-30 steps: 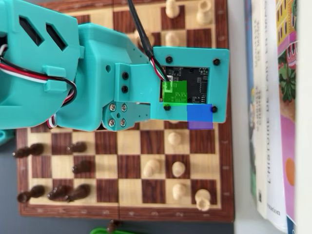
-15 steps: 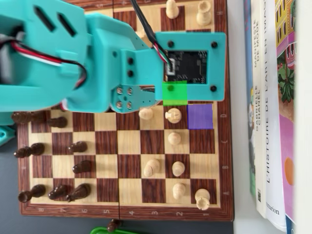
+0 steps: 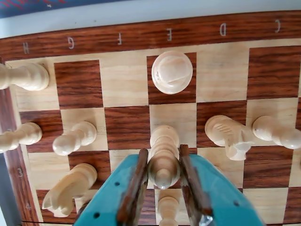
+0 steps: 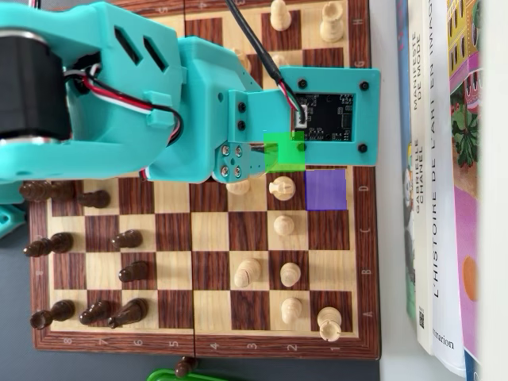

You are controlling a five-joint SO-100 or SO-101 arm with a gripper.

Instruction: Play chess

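Observation:
In the wrist view my gripper (image 3: 163,153) has its two brown-padded fingers (image 3: 137,179) pressed on either side of a tall light wooden chess piece (image 3: 163,139). The piece stands upright over the board's middle column; I cannot tell whether its base touches the board. A round-topped light piece (image 3: 172,71) stands two squares ahead, near the letter E. In the overhead view the teal arm (image 4: 198,103) and its camera mount (image 4: 329,115) hide the jaws and the held piece. A green square (image 4: 284,151) and a purple square (image 4: 325,189) are marked on the chessboard (image 4: 206,343).
Light pieces crowd the gripper: a knight (image 3: 229,134) and pawn (image 3: 277,131) right, a pawn (image 3: 75,137) and knight (image 3: 68,188) left, another (image 3: 168,207) beneath the jaws. Dark pieces (image 4: 131,238) line the overhead view's left side. Books (image 4: 444,159) lie beside the board's right edge.
In the overhead view the arm's head has moved up the picture and slightly right, uncovering two light pieces in the row beside the purple square.

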